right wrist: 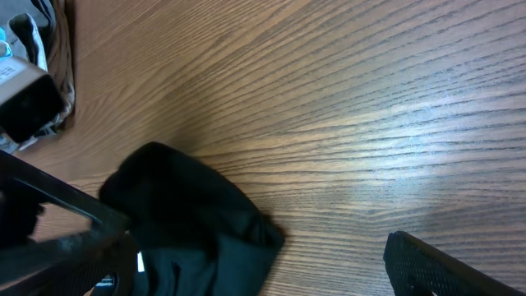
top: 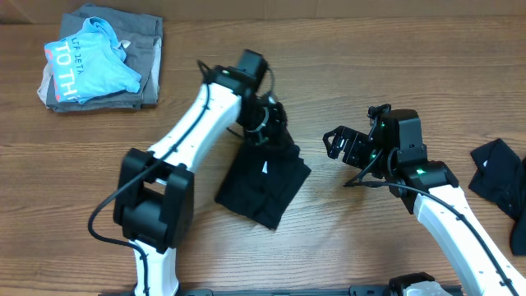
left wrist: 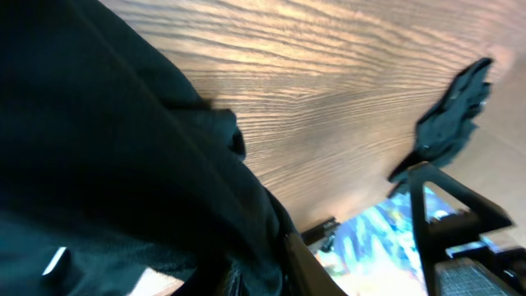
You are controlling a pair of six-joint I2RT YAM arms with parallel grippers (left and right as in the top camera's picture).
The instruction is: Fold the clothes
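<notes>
Shirt (top: 263,182) lies folded in the middle of our table (top: 370,74). Our left gripper (top: 278,131) hovers over its top edge; we cannot tell if it grips. Our right gripper (top: 339,148) hangs open, empty, nearby.

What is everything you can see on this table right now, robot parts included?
folded black garment: one, black with a small white label, table centre
second black garment: one, black, right edge of the overhead view
light blue shirt: one, light blue with pale lettering, on the grey garment, top left
grey garment: one, grey, folded, top left
table: one, brown wood
left tool: one, black, at the folded garment's top edge, jaws hidden
right tool: one, black, open, empty, right of the folded garment
</notes>
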